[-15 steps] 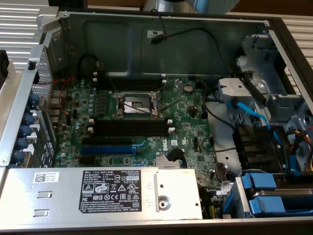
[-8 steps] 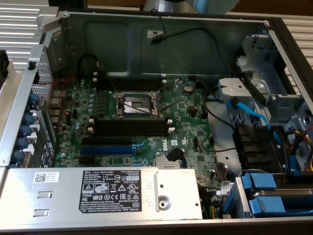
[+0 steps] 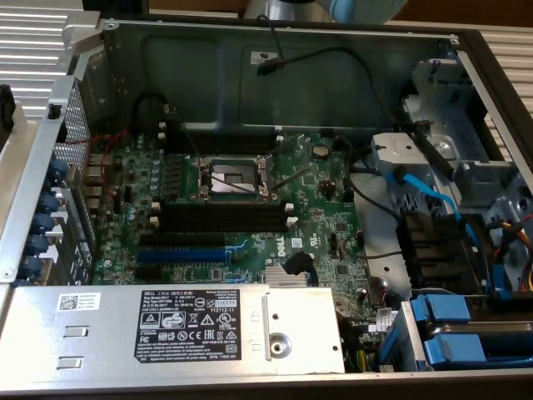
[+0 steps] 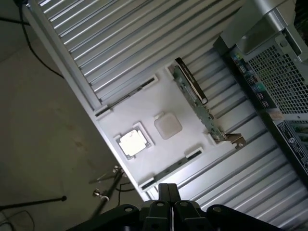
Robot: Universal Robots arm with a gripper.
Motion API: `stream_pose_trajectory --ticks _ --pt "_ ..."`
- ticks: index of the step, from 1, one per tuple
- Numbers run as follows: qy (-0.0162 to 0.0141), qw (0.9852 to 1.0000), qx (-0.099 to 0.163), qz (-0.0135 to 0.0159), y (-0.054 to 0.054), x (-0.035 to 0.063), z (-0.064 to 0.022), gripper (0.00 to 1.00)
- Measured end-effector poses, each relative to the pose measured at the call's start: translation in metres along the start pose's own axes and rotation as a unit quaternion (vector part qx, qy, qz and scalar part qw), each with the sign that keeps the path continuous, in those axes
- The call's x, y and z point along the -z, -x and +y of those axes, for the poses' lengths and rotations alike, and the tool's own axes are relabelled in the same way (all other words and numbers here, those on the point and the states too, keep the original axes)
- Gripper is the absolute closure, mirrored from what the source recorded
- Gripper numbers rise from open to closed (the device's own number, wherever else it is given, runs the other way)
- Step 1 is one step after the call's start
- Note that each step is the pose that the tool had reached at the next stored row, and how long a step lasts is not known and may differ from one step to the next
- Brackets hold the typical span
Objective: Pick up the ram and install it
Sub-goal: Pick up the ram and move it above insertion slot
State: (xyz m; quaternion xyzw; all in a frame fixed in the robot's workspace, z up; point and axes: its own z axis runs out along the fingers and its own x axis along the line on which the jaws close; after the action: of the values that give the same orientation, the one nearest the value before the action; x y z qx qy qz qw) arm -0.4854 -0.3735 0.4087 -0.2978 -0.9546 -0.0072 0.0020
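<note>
In the wrist view the ram [image 4: 192, 82], two narrow dark sticks, stands on edge along opposite sides of a white tray [image 4: 144, 110], and a green card with a metal bracket [image 4: 211, 122] is along a third side. My gripper [image 4: 167, 190] hangs well above the tray, shut with nothing between its fingers. The exterior view shows the open computer case with its green motherboard [image 3: 316, 225]. On the board lie long black memory slots [image 3: 221, 215] with white end clips, and nothing stands in them.
The tray rests on a ribbed metal surface [image 4: 144, 43] beside the case's perforated side [image 4: 279, 67]. It also holds a square processor [image 4: 132, 143] and a pale pad [image 4: 167, 126]. Inside the case are a processor socket [image 3: 231, 177], a blue slot [image 3: 181, 254], a power supply [image 3: 166, 329], and blue cables [image 3: 433, 200].
</note>
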Motion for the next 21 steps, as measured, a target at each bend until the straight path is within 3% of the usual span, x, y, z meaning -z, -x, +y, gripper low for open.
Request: stream_pose_trajectory --ticks 8,21 --pt "0.0003 0.9992 -0.04 -0.0005 -0.0013 0.0 -0.0009 0.9" --pt "0.0006 0.9961 -0.088 -0.0008 -0.0058 0.0 -0.004 0.9"
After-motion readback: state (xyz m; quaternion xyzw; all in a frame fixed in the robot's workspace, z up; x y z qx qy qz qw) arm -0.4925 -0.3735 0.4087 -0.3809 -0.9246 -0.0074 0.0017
